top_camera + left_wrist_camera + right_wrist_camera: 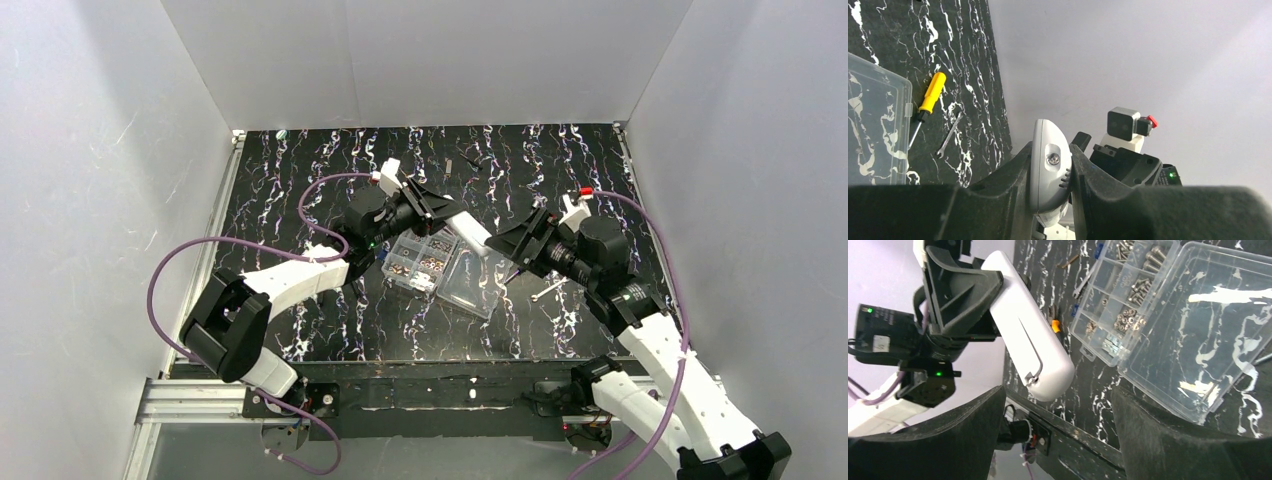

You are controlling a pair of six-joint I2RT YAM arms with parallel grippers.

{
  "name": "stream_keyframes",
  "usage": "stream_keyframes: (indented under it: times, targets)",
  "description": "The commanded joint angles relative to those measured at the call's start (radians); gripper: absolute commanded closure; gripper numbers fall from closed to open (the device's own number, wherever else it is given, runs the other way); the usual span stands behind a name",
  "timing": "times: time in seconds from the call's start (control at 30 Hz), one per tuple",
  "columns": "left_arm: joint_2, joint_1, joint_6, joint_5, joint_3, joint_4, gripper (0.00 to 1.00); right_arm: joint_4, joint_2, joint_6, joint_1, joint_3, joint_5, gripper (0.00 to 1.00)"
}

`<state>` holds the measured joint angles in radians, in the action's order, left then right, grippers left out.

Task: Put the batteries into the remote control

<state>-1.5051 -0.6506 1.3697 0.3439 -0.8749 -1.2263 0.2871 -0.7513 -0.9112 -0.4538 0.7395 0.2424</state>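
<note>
Black marbled surface point(560, 170), white walls point(450, 60): left fingers point(1088, 172) clench the white remote control point(1028, 340) aloft; its long axis runs ten to four o'clock toward the right fingers point(1158, 435), spread empty near its free end. No batteries visible.

The remote control point(1033, 345) has its far end sticking out past the left claw point(983, 297).

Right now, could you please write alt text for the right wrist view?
The left gripper holds a white remote by one end, its free end pointing toward the open right gripper. Beside it, an open clear screw box lies on the black table.
</note>
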Motion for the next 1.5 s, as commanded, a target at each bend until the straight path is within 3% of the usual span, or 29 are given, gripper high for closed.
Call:
stream_keyframes:
  times: [0.0, 0.23, 0.6, 0.93, 1.2, 1.3, 1.47]
  targets:
    - [0.025, 0.004, 0.032, 0.0, -0.047, -0.108, 1.0, -0.164, 0.014, -0.115, 0.046, -0.024, 0.077, 0.16]
    - [0.032, 0.004, 0.034, 0.001, -0.044, -0.105, 1.0, -0.311, 0.015, -0.221, 0.113, -0.108, 0.162, 0.22]
    - [0.018, 0.003, 0.04, 0.007, -0.055, -0.11, 1.0, -0.372, -0.034, -0.244, 0.127, -0.11, 0.229, 0.32]
    - [0.014, 0.004, 0.039, 0.01, -0.055, -0.109, 1.0, -0.417, -0.084, -0.264, 0.129, -0.117, 0.284, 0.47]
    - [0.012, 0.003, 0.037, 0.013, -0.057, -0.109, 1.0, -0.411, -0.088, -0.253, 0.129, -0.118, 0.284, 0.84]
    - [0.012, 0.004, 0.037, 0.015, -0.056, -0.108, 1.0, -0.405, -0.086, -0.248, 0.129, -0.115, 0.28, 0.84]
    - [0.013, 0.004, 0.035, 0.015, -0.05, -0.108, 1.0, -0.381, -0.086, -0.233, 0.131, -0.095, 0.268, 0.71]
